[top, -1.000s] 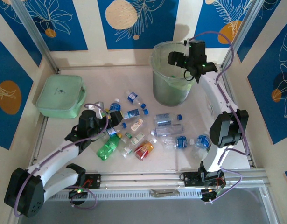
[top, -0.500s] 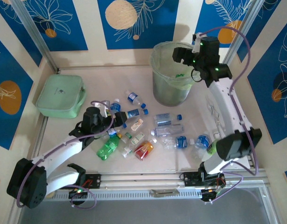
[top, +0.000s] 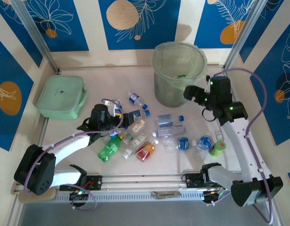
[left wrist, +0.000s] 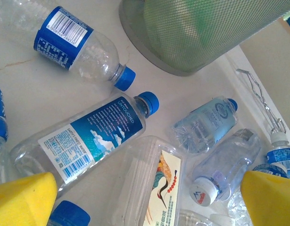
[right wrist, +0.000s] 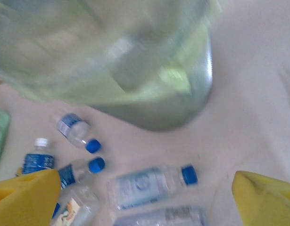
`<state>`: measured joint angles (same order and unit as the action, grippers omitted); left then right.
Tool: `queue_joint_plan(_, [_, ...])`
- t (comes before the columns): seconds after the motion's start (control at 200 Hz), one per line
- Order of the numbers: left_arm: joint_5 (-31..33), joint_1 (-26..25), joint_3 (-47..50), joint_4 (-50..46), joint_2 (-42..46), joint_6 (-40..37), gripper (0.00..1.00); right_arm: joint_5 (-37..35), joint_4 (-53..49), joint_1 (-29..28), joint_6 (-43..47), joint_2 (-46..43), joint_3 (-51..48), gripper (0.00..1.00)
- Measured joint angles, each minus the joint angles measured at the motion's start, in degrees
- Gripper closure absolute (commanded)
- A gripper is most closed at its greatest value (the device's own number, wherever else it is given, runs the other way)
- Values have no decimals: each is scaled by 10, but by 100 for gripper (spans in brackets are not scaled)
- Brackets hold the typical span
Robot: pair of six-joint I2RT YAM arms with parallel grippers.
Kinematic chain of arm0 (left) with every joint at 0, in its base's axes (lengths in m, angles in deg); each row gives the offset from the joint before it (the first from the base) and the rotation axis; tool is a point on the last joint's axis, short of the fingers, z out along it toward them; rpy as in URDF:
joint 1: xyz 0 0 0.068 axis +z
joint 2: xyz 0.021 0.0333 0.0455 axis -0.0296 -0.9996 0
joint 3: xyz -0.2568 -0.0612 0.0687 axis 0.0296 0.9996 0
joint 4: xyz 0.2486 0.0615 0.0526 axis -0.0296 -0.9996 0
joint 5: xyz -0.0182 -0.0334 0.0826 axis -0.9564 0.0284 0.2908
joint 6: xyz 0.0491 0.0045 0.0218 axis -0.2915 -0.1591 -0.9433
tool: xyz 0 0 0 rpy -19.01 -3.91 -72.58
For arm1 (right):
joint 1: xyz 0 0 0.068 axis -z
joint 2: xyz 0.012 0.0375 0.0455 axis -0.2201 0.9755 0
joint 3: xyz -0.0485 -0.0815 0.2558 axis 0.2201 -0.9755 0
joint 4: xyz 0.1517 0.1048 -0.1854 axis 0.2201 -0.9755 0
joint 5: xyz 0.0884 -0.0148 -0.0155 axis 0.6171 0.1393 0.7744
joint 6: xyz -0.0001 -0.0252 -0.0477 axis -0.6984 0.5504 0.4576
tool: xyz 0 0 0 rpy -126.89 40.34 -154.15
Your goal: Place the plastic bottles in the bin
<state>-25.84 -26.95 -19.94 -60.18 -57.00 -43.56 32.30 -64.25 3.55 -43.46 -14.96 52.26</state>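
Lying scattered on the table [top: 111, 80], the plastic bottles [top: 169, 129] were nearly all outside the bin [top: 170, 92], just in front of it. Only something green [top: 181, 75] showed inside, so I judged the job barely begun. The left gripper [left wrist: 145, 197] hung wide open and empty over the pile; the right gripper [right wrist: 145, 200] gaped empty beside the bin.

**Obscured and cropped items**

We find the bin [right wrist: 111, 61] smeared by blur across the upper frame of the right wrist view, its rim cut off. In the left wrist view, the top edge crops it, and the bottom edge crops a blue-capped bottle [left wrist: 67, 214] at lower left.
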Motion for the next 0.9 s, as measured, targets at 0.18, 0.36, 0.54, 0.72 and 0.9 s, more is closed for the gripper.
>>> queue_joint_plan(0.18, [-3, 0, -6, 5, -3, -15, 1, -34, -61, 3, -80, -5, -91, 2])
queue_joint_plan(0.36, [-3, 0, -6, 3, -3, -27, 1, -104, -123, 13, -150, -4, -142, 1])
queue_joint_plan(0.54, [-3, 0, -6, 2, 5, -30, 1, -151, -153, 24, -184, 11, -175, 1])
queue_joint_plan(0.72, [-3, 0, -6, -3, 9, -30, 1, -165, -156, 42, -185, 14, -184, 1])
queue_joint_plan(0.9, [-1, 0, -6, -5, 9, -30, 0, -168, -139, 44, -188, 7, -199, 0])
